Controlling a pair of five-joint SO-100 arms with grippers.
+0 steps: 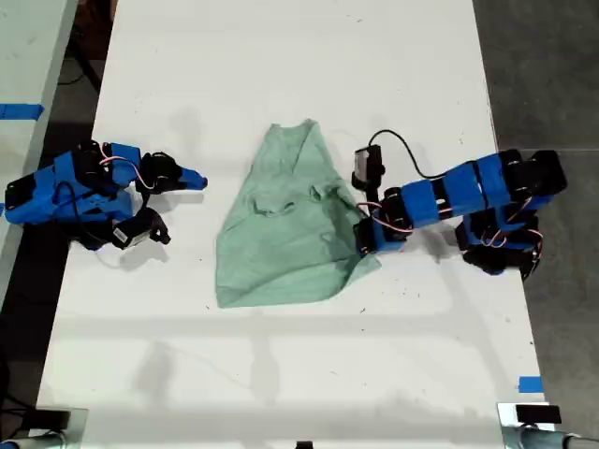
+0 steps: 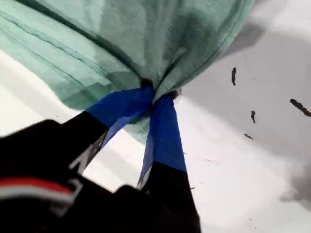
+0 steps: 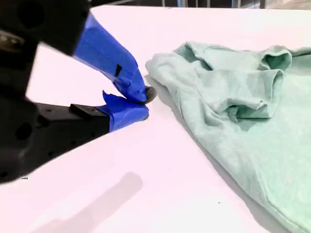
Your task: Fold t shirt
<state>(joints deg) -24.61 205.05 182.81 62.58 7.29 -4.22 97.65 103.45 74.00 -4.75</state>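
First gripper pinching the shirt's edge; second gripper idle.

Your first gripper (image 2: 156, 94) has its fingers pinched on the t shirt (image 1: 281, 220), at the cloth's four-o'clock edge in the exterior view. Your second gripper (image 3: 141, 103) sits nearly closed, empty, just off the shirt's nine-o'clock side on the white table (image 1: 281, 365). It looks limp and light: hold seams or corners.

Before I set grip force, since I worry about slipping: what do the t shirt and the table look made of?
The t shirt looks like soft matte knit cloth: it wrinkles, shows stitched seams, and bunches where my first gripper pinches it. The table seems a hard, smooth white board, faintly glossy with scuffs; the exact material is unclear.
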